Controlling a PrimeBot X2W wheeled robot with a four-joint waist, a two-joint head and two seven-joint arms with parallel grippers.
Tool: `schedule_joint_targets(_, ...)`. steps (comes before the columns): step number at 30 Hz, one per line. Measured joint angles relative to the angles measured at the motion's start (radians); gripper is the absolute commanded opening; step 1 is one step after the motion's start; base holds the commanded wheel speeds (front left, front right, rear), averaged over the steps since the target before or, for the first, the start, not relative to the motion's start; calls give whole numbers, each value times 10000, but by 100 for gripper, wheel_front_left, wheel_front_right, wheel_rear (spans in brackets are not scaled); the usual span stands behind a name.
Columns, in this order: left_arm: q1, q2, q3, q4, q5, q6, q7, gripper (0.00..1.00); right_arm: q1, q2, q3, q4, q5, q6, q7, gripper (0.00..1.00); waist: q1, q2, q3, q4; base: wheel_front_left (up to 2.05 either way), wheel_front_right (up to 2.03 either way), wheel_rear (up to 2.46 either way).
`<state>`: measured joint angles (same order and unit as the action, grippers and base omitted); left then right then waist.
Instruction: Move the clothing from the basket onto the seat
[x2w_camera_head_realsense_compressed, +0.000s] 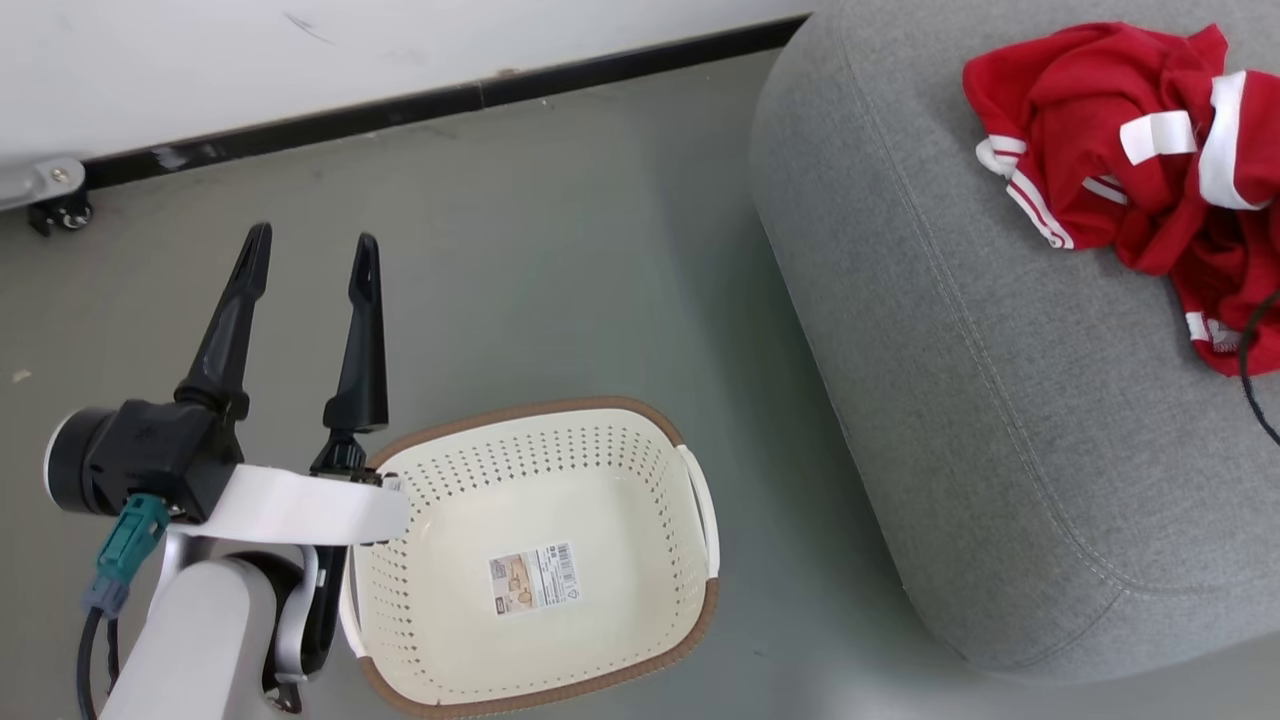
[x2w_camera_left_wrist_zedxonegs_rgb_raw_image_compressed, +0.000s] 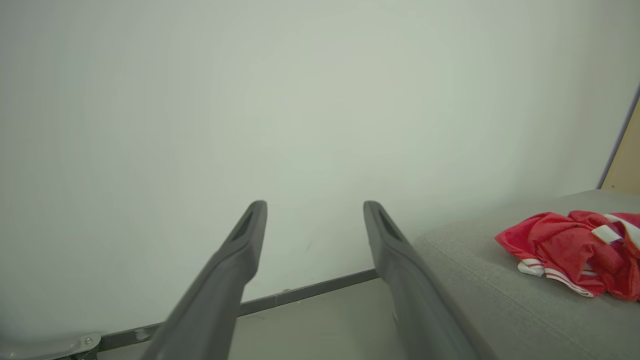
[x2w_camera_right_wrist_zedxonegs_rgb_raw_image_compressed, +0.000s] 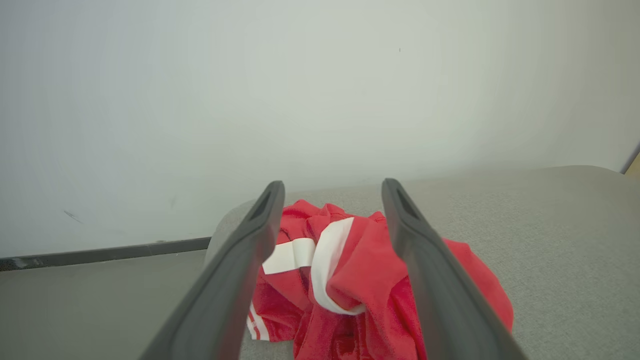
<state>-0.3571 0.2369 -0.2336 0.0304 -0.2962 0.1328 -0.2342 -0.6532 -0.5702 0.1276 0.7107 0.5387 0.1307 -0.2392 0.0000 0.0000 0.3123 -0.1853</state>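
Clothing (x2w_camera_head_realsense_compressed: 1130, 150) is lying heaped on the seat (x2w_camera_head_realsense_compressed: 1000, 450); basket (x2w_camera_head_realsense_compressed: 560, 403) is sitting empty. Left gripper (x2w_camera_head_realsense_compressed: 314, 236) and right gripper (x2w_camera_right_wrist_zedxonegs_rgb_raw_image_compressed: 333, 184) are gaping, holding nothing. Transfer is seemingly yet to start, calling first for a grasp.

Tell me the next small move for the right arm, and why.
Probably move the right gripper toward the clothing: its jaws stand open with nothing in them, the red heap lies on the seat, and the basket holds only its sticker, so the heap seems still left to carry.
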Motion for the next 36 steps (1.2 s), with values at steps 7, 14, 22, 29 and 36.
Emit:
schedule_joint_targets(7,488,-159,190,420,-104,98,-52,100,-14,493,174,-757,-477,0,-75,100,0,0,-450,305,0,0,0)
schedule_joint_targets(14,930,-286,192,769,-157,184,-123,100,434,1275,447,-1340,-807,0,-84,100,0,0,-920,639,0,0,0)
schedule_joint_targets(22,1322,-554,92,1141,-171,182,-127,100,1290,1942,499,-1864,-1246,0,-86,100,0,0,-1540,1031,0,0,0)
schedule_joint_targets(29,1681,-646,-79,1361,-163,169,-128,100,2212,2648,447,-2088,-1475,0,-86,100,0,0,-2026,1284,0,0,0)
schedule_joint_targets(36,1913,-838,-132,1530,-82,167,-128,100,3080,3292,414,-2343,-1822,0,-84,100,0,0,-2485,1461,0,0,0)
